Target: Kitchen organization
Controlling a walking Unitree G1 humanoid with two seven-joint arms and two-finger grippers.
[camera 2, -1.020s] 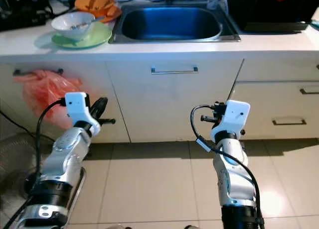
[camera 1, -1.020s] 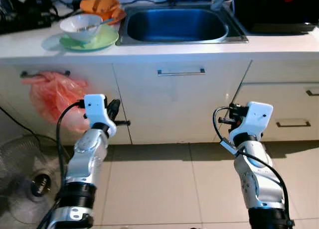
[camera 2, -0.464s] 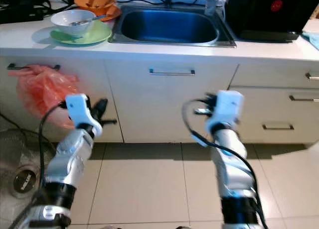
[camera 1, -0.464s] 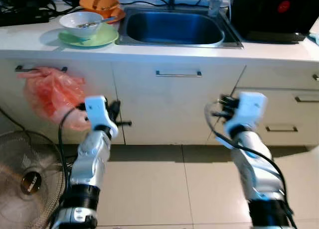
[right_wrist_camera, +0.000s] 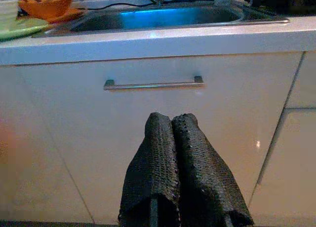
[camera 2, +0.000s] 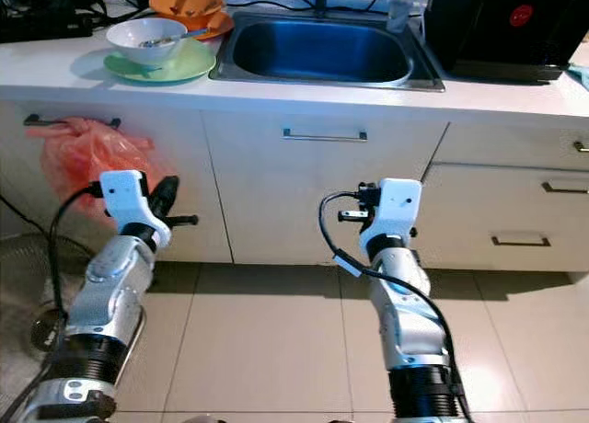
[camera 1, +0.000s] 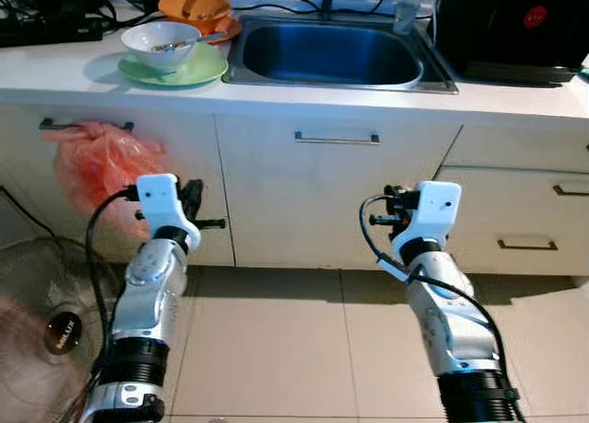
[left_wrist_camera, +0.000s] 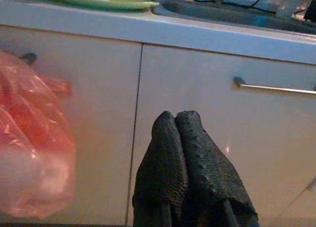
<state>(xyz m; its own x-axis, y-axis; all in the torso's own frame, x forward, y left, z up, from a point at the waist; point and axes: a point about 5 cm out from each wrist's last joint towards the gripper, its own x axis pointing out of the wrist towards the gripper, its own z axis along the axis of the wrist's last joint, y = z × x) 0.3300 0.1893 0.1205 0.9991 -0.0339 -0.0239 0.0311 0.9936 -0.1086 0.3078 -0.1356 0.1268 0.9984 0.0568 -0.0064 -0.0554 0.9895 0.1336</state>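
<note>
Both empty: left claw (left_wrist_camera: pixel 177 119) pressed closed, right claw (right_wrist_camera: pixel 171 121) likewise, facing cabinet door (right_wrist_camera: pixel 148 138).

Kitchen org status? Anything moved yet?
Nothing looks done. The bowl sits on the green plate left of the sink. In hand: nothing; the left gripper and right gripper are shut, empty, facing the cabinets. Left: all of the sorting.

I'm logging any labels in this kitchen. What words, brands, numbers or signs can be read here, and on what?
None can be read.
Black appliance right of the sink: a red round mark, too blurred to read.
Fan hub on the floor: a small label, too small to read.
</note>
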